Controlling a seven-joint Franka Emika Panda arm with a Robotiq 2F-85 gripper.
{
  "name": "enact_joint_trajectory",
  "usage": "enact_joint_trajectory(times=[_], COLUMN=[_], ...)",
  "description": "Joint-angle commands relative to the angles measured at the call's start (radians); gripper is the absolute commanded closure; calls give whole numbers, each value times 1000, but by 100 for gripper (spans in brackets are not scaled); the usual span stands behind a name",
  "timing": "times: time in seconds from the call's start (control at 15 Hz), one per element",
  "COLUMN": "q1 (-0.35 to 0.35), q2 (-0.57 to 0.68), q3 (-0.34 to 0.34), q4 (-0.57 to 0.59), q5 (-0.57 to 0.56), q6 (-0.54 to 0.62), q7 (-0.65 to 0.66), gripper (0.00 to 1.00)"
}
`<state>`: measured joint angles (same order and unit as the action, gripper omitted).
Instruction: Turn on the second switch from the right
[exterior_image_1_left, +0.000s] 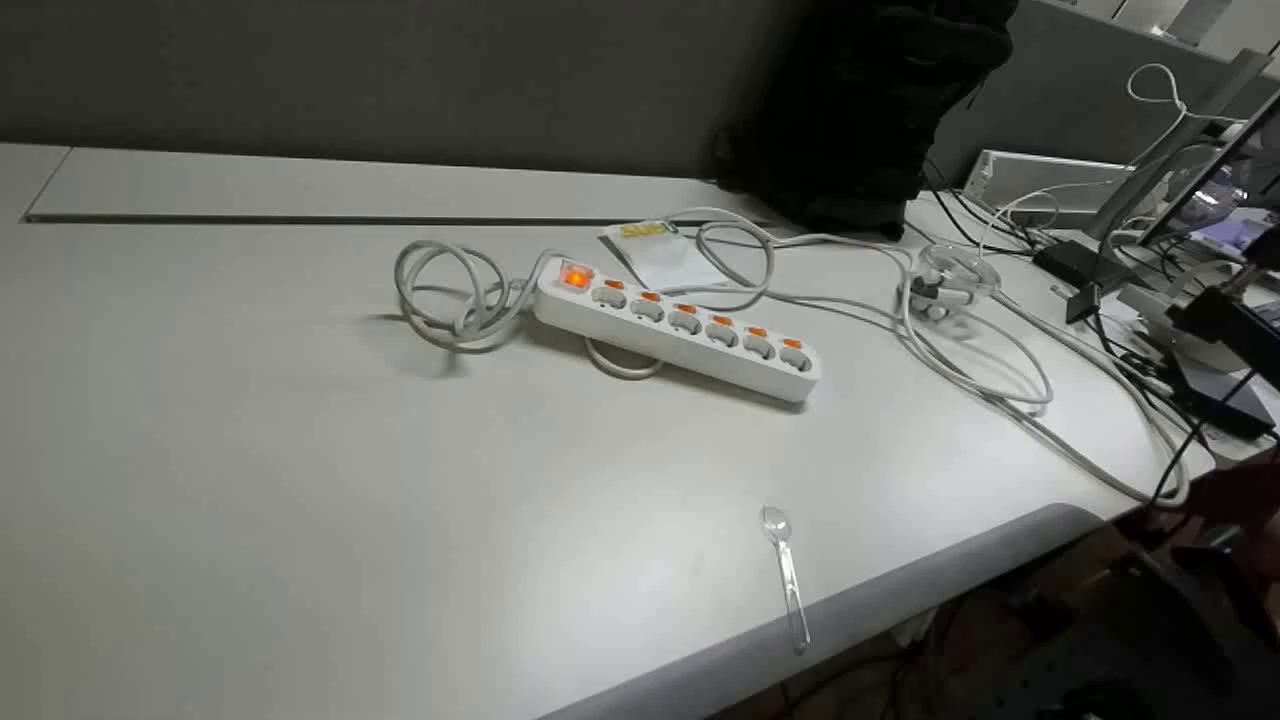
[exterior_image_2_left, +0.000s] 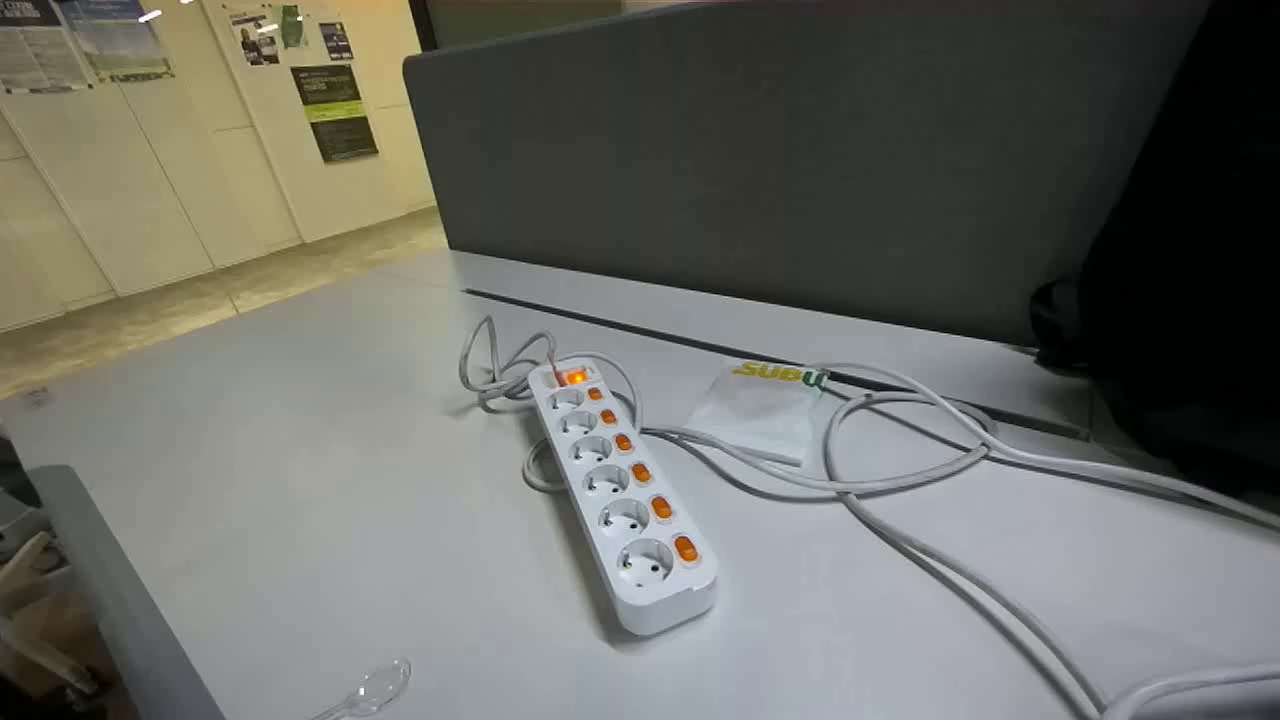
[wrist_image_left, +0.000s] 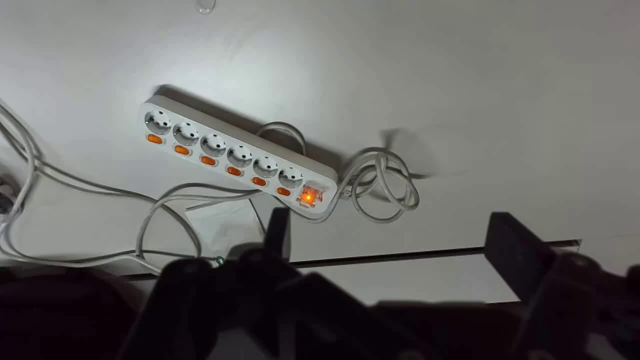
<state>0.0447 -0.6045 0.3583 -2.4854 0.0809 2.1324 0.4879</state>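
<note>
Switches (exterior_image_2_left: 641, 472) sit in the power strip (exterior_image_1_left: 670, 347); the tool (wrist_image_left: 387, 231) gapes wide.

I am looking over a desk (exterior_image_1_left: 300, 450). In an exterior view, a spoon (exterior_image_1_left: 789, 580) is lying at its front edge; a power strip (exterior_image_1_left: 678, 345) is resting farther back. Between power strip and back edge a packet (exterior_image_1_left: 675, 262) is lying; right of it, a bag (exterior_image_1_left: 870, 110) is standing along that edge.

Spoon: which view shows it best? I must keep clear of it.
The spoon shows best in an exterior view: only there is it whole. Elsewhere, an exterior view shows its bowl and part of its handle, cut off at the bottom edge; the wrist view catches just the bowl's tip at its top edge.
</note>
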Motion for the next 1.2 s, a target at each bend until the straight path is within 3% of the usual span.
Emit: enact_joint_trajectory(times=[0.0,0.67,1.0,1.07,1.13], q1=[19,16,-76,-99,-126], q2=[4,2,37,52,70], q3=[-17,-15,-43,-57,-69], q4=[2,2,-14,-20,-26], q5=[-13,-15,-60,-65,-76], q6=[-2,8,90,105,119], q7=[10,16,92,103,114], gripper=[0,0,0,25,25])
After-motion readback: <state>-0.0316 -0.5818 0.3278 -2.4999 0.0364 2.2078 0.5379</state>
